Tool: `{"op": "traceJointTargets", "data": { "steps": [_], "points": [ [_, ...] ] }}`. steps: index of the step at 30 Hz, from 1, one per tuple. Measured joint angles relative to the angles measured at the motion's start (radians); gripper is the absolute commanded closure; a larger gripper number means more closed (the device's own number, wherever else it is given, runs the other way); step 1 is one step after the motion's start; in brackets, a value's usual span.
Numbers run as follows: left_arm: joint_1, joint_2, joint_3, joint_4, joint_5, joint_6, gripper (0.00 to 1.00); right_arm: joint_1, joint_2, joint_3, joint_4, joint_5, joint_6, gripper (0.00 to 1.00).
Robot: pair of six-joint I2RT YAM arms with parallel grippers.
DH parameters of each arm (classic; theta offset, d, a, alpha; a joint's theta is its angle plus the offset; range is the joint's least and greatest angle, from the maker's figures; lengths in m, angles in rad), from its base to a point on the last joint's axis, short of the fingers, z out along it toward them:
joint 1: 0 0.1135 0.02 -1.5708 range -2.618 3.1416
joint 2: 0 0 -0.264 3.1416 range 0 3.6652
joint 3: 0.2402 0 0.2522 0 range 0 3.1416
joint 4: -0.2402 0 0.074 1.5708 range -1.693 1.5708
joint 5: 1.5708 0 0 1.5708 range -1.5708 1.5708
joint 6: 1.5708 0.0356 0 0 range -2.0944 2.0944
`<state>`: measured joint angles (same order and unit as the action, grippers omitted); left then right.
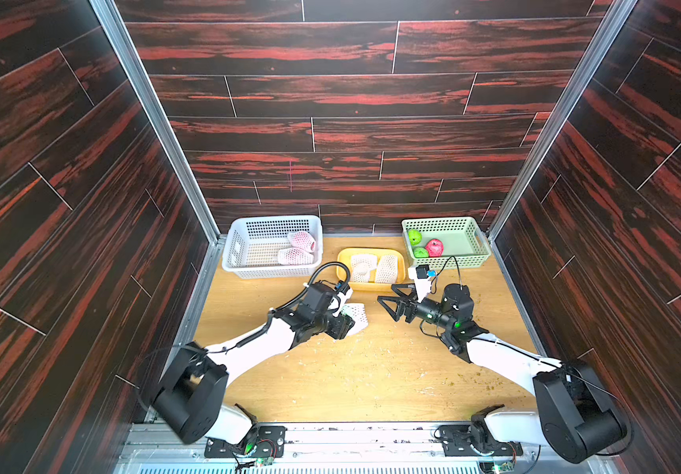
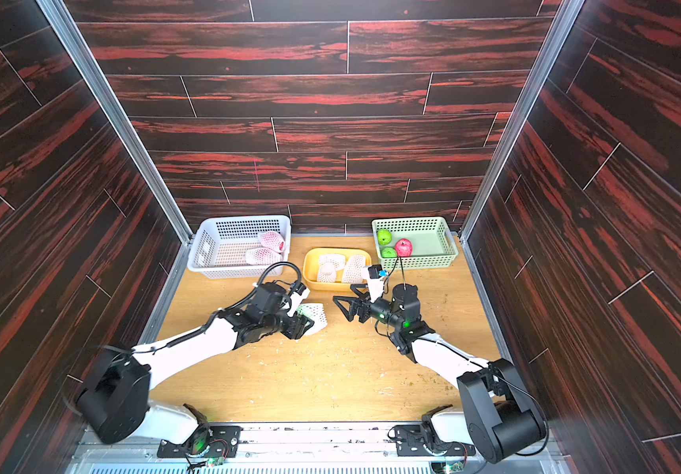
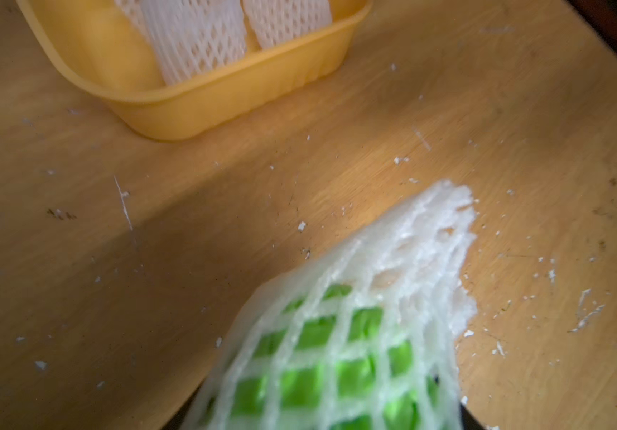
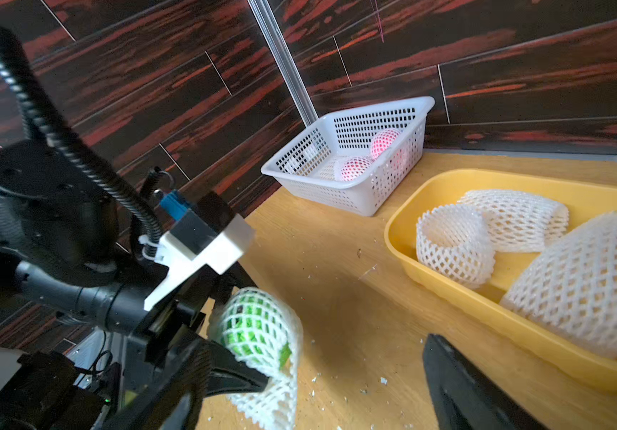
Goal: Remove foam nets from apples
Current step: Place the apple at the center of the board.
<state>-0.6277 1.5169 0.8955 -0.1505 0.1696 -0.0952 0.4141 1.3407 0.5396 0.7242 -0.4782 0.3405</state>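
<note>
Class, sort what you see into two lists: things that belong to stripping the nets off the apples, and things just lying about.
Belongs: netted green apple in the left gripper; open right gripper; two netted red apples, white basket; bare apples, green basket; empty nets, yellow tray.
Lying about: white crumbs on the table.
</note>
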Motion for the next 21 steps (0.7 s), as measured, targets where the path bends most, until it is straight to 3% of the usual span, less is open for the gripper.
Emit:
{"op": "traceJointTargets", "data": {
  "steps": [8, 13, 21],
  "points": [
    [-0.012, 0.183, 0.143, -0.129, -0.039, 0.017, 0.46, 0.0, 0.024, -0.105, 0.145, 0.011, 0.005, 0.07],
    [-0.021, 0.244, 0.182, -0.174, -0.058, 0.029, 0.19, 0.0, 0.053, -0.125, 0.224, 0.01, 0.023, 0.07],
    [-0.018, 0.246, 0.182, -0.194, -0.08, -0.018, 0.1, 0.0, 0.061, -0.126, 0.259, 0.006, 0.029, 0.07]
  ]
}}
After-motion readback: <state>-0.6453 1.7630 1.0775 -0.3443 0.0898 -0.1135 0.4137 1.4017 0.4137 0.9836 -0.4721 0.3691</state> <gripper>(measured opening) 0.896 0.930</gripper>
